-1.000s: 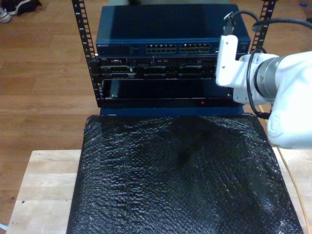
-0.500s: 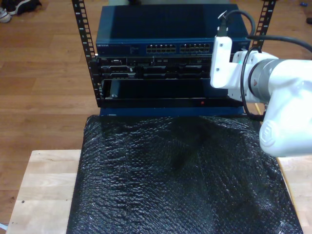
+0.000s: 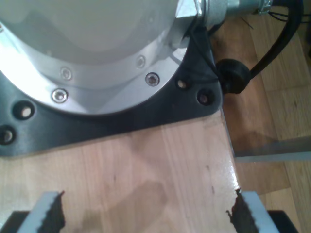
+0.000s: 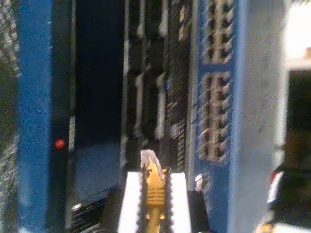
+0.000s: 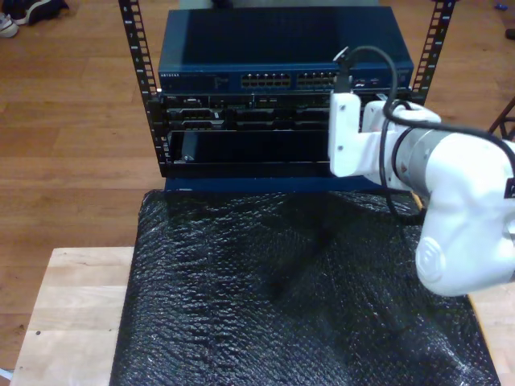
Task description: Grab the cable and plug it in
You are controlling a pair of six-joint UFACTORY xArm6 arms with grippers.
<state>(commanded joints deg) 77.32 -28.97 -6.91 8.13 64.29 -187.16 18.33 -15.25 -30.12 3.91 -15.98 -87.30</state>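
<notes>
Cable [image 4: 154, 187] pinched in my second hand [image 4: 154, 194], plug ahead; next, align with switch port [image 4: 214, 111] beyond.

A crinkled, glossy black plastic sheet [image 5: 298, 289] covers the pale, smooth wooden counter [image 5: 72, 314], the blue switch [image 5: 273, 48] looks like matt painted metal, and the cable [image 4: 154, 191] wears ribbed yellow-orange plastic.

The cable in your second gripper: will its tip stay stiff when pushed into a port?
Probably. My second gripper pinches the cable just behind its clear plug, so the free tip is short. The moulded boot looks firm. The plug's thin clear plastic may be fragile if it meets the port misaligned.
</notes>
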